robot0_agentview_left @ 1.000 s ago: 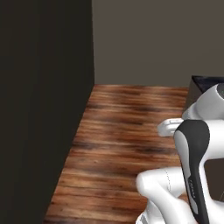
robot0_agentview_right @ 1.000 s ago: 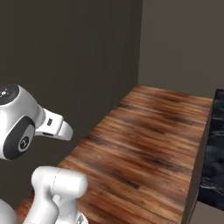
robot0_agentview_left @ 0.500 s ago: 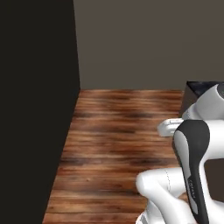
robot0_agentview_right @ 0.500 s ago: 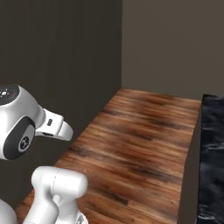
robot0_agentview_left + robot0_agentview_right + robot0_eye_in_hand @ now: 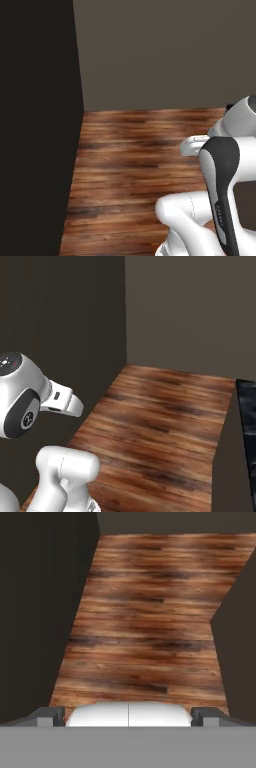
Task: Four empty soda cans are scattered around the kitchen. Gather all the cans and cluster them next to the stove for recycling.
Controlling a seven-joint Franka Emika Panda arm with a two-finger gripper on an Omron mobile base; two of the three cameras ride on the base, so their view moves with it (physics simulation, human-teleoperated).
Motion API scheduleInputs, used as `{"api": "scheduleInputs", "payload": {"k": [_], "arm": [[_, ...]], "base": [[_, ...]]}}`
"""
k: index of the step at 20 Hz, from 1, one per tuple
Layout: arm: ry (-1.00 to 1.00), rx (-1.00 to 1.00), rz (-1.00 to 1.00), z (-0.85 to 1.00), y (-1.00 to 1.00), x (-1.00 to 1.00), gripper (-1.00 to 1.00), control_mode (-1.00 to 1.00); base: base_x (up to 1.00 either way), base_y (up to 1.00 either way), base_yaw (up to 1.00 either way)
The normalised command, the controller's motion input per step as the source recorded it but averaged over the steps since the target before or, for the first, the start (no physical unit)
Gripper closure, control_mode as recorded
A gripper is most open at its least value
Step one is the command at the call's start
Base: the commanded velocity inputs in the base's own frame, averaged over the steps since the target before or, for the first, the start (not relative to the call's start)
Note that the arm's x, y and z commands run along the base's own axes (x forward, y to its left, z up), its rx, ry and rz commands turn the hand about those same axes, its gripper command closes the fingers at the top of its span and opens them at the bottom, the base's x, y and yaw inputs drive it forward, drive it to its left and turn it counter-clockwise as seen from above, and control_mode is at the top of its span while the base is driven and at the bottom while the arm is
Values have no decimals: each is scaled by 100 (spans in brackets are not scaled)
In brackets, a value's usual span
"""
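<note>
Gripper (image 5: pixel 128 713) is wide open, holding nothing — the two dark fingertips (image 5: pixel 47 714) sit far apart at the bottom of the hand view, with bare floor (image 5: pixel 145 622) ahead of them. That floor is dark-streaked wood planking running between a dark cabinet face (image 5: pixel 35 125) on one side and a grey wall (image 5: pixel 165 50) at the far end; the right base view has the edge of a black marbled counter (image 5: pixel 247 421) along its right side, above a plain dark panel. The arm (image 5: pixel 220 180) is tucked close over the base in both base views. No cans and no stove in these frames, so where they sit cannot be told from here — my read is the base is between stops, in a search or transit step, with no pick set up yet. Handling, as judgement only: empty soda cans should be very light and thin-walled, smooth and a bit slippery, easy to dent and easy to tip or roll if nudged. I'd take one across the mid-body with the jaws square to its axis, closing gently — not at the rim or the tapered base, where the fingers could slide off. Light weight means a can may skid away on first finger contact, so centre it between the fingers before closing. Set-down next to the stove wants it upright and let go low, or it topples into its neighbours. Writing, brands, labels: none readable — only faint printed markings on the arm show here.
</note>
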Motion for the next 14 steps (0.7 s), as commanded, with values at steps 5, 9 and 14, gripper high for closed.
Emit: {"api": "scheduleInputs", "payload": {"k": [5,9,14], "arm": [[0,0,0,0,0,0,-100,100],[0,0,0,0,0,0,-100,100],[0,0,0,0,0,0,-100,100]], "base": [[90,39,-21],[87,34,-21],[84,32,-22]]}}
